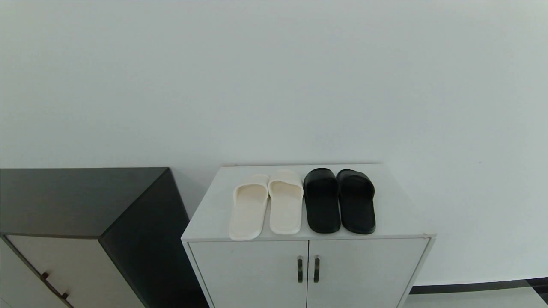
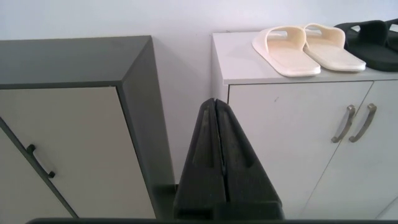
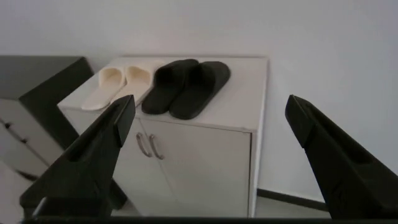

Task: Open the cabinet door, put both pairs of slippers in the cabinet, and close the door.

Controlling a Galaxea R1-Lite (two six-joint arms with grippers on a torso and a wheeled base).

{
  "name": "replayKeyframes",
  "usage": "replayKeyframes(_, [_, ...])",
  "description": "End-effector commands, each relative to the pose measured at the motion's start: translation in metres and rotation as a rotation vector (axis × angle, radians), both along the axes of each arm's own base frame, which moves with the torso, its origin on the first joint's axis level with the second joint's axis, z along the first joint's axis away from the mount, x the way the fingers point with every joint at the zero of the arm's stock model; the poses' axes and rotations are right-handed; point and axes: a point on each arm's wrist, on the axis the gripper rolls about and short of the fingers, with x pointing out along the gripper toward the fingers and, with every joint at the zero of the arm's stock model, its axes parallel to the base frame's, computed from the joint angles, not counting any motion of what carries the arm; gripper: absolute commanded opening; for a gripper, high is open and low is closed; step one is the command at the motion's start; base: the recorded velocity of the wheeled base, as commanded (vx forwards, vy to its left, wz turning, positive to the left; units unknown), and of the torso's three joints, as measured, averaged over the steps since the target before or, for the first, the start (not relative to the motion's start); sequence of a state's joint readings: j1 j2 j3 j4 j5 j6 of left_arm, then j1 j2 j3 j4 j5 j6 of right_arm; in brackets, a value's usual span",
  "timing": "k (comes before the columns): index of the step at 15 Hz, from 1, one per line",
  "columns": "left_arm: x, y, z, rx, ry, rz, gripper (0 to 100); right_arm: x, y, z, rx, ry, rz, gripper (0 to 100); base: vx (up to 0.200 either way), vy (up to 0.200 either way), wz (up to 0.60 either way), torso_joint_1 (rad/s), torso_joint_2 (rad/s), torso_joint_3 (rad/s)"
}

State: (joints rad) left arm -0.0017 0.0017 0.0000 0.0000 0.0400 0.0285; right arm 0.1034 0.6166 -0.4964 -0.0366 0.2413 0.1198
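Two pairs of slippers sit side by side on top of a low white cabinet (image 1: 205, 218) that stands against a plain white wall (image 1: 274, 77). The cream pair (image 1: 282, 209) is on the left and the black pair (image 1: 325, 205) on the right. Toes point to the wall and heels lie near the front edge. The inner cream and inner black slippers are just beside each other, perhaps touching.

Both cabinet doors, the left door (image 1: 252, 273) and the right door (image 1: 364, 273), are closed. Their two upright metal handles (image 1: 300, 269) sit close together at the centre seam.

A dark cabinet (image 1: 141, 239) with a pale front stands just to the left.

The left gripper (image 2: 215, 102) hangs low in front of the gap between the two cabinets, its black fingers (image 2: 205, 149) pressed flat together with nothing between them. The right gripper (image 3: 210, 102) is held well back from the white cabinet, off its right front corner. Its fingers (image 3: 93, 155) are spread wide and empty.

A dark skirting strip (image 1: 475, 285) runs along the foot of the wall at the right.
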Motion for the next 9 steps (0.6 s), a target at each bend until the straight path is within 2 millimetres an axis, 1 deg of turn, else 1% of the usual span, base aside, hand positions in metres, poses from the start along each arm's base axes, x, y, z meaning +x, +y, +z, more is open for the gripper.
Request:
replayKeyframes(1, [0.000,0.000,0.000,0.001,0.000,-0.001,0,0.063,0.027,-0.009,-0.043,0.173,0.124,100,0.000,0.000,0.00,0.000,0.00,0.000])
replayKeyframes(3, [0.000,0.000,0.000,0.001,0.000,-0.001,0,0.082,0.055,-0.005,-0.058,0.176,0.132,100,0.000,0.000,0.00,0.000,0.00,0.000])
replayKeyframes(4, [0.000,0.000,0.000,0.001,0.000,-0.014,0,0.092,0.075,0.001,-0.042,0.175,0.144,100,0.000,0.000,0.00,0.000,0.00,0.000])
replayKeyframes(5, [0.000,0.000,0.000,0.001,0.001,-0.015,0,0.098,0.086,0.004,-0.038,0.184,0.147,100,0.000,0.000,0.00,0.000,0.00,0.000])
replayKeyframes(6, [0.000,0.000,0.000,0.001,0.000,-0.015,0,0.107,0.104,0.006,-0.038,0.202,0.146,100,0.000,0.000,0.00,0.000,0.00,0.000])
replayKeyframes(7, [0.000,0.000,0.000,0.001,0.000,-0.015,0,0.118,0.124,0.007,-0.042,0.217,0.116,100,0.000,0.000,0.00,0.000,0.00,0.000])
replayKeyframes(9, [0.000,0.000,0.000,0.001,0.000,-0.015,0,0.141,0.151,0.003,-0.058,0.235,0.035,100,0.000,0.000,0.00,0.000,0.00,0.000])
